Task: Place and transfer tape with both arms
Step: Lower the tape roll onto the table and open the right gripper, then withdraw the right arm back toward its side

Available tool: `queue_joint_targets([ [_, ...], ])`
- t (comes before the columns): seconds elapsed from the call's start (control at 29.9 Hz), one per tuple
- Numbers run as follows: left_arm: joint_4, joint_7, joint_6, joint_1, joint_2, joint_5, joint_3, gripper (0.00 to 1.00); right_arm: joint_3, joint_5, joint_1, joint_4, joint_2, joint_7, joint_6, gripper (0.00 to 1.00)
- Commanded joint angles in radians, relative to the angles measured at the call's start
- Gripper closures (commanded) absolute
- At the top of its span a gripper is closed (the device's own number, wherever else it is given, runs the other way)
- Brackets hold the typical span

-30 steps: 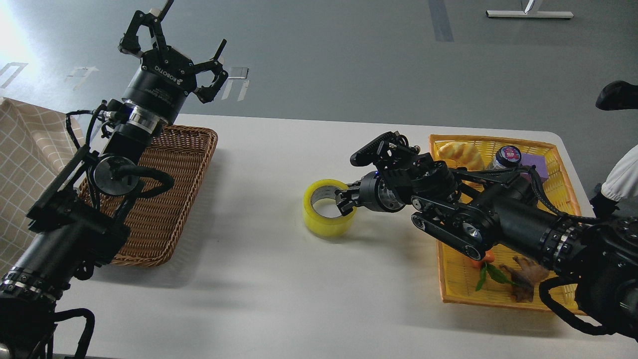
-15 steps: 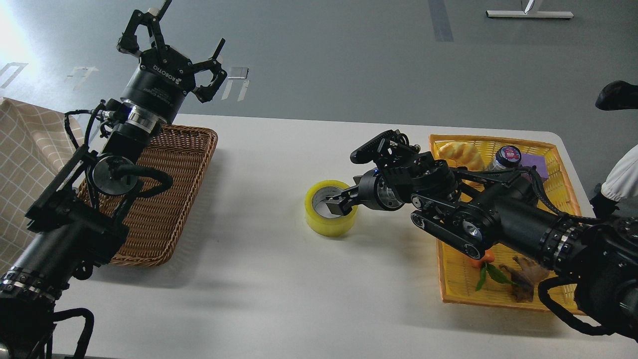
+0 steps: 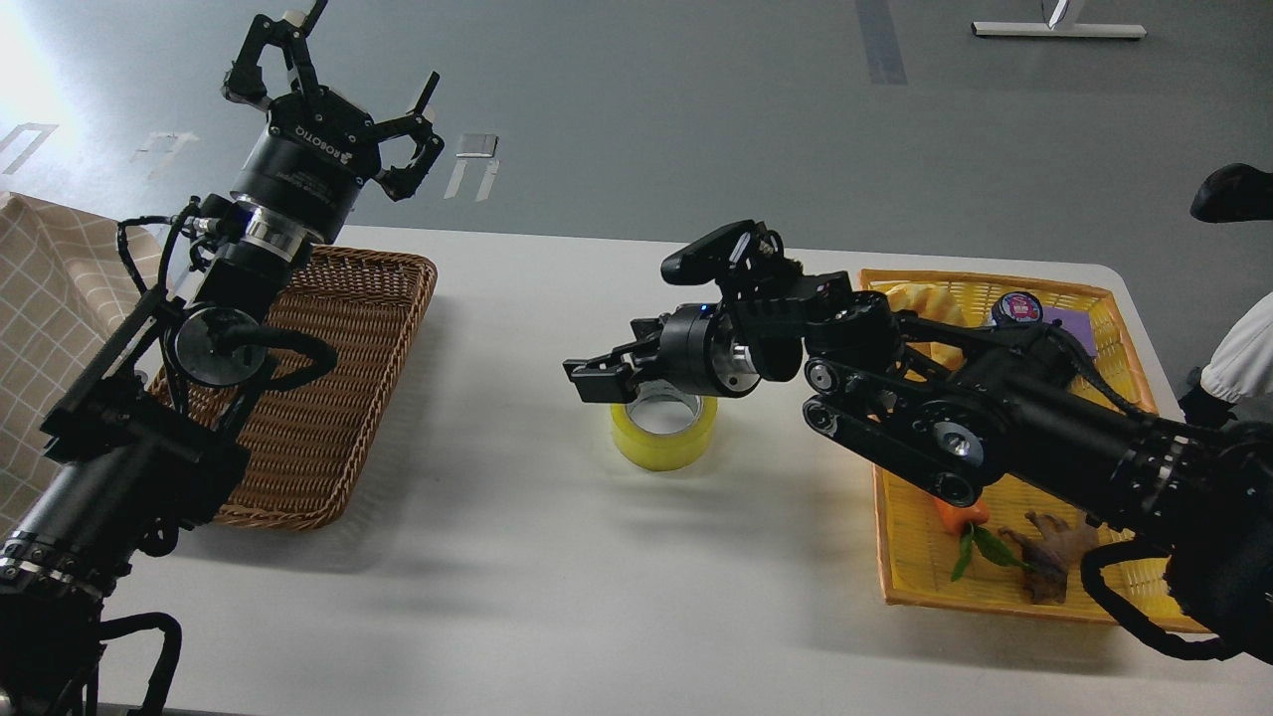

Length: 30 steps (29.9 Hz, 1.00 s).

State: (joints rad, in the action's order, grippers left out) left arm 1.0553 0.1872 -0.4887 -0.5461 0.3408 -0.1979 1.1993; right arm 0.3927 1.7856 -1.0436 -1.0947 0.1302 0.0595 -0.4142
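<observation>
Since the earlier frames the right gripper [image 3: 597, 373] has let go of the wide roll of translucent yellow packing tape with its grey-white cardboard core [image 3: 664, 434] and risen: a second ago its fingers were hooked into the core, and now it hangs above the roll's far rim with the fingers spread and nothing between them. Even the lowest finger has cleared the rim. The roll lies flat on the white table [image 3: 517, 557], near the middle, between the brown wicker basket [image 3: 368, 328] on the left and the yellow plastic tray [image 3: 925, 567] of toy food on the right. It looks placed, so the handover to the other arm seems to be what remains.

The left gripper [image 3: 333, 70] is held high over the far corner of the wicker basket, its fingers splayed wide and empty, well apart from the roll. It has shifted only a little.

The risks I see from here:
- If the right gripper withdraws low, a finger could catch the inside of the core and drag or tip the roll, leaving it off the spot the left arm expects.
- A roll knocked onto its edge would likely run across the smooth table.
- The left arm has a long reach to make past the basket's rim; its forearm or cables could snag the wicker.
- If both arms converge over the roll together, the grippers may collide.
</observation>
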Motion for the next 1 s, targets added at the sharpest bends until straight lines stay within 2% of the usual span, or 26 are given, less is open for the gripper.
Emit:
queue_joint_targets([
  [0.0,0.0,-0.002,0.0,0.0,0.0,0.0,-0.003,0.02,0.087,-0.032,0.022,-0.066,0.087,0.002,0.002,0.01],
  [0.3,0.0,-0.002,0.0,0.0,0.0,0.0,-0.01,0.02,0.382,-0.382,0.119,-0.082,0.189,0.0,0.003,0.0],
  [0.74,-0.005,-0.002,0.0,0.0,0.006,-0.002,-0.012,0.02,0.817,-0.523,0.355,-0.119,0.204,0.008,0.002,0.0],
  [0.84,-0.006,-0.002,0.0,0.002,0.006,-0.002,-0.014,0.02,0.885,-0.589,0.396,-0.117,0.201,0.049,-0.001,0.0],
  [0.9,-0.008,-0.002,0.0,0.0,0.006,-0.003,-0.014,0.02,0.926,-0.696,0.412,-0.11,0.203,0.098,-0.008,0.0],
  [0.97,-0.008,-0.003,0.0,0.0,0.006,-0.003,-0.015,0.02,0.945,-0.814,0.424,-0.105,0.207,0.106,-0.011,0.0],
])
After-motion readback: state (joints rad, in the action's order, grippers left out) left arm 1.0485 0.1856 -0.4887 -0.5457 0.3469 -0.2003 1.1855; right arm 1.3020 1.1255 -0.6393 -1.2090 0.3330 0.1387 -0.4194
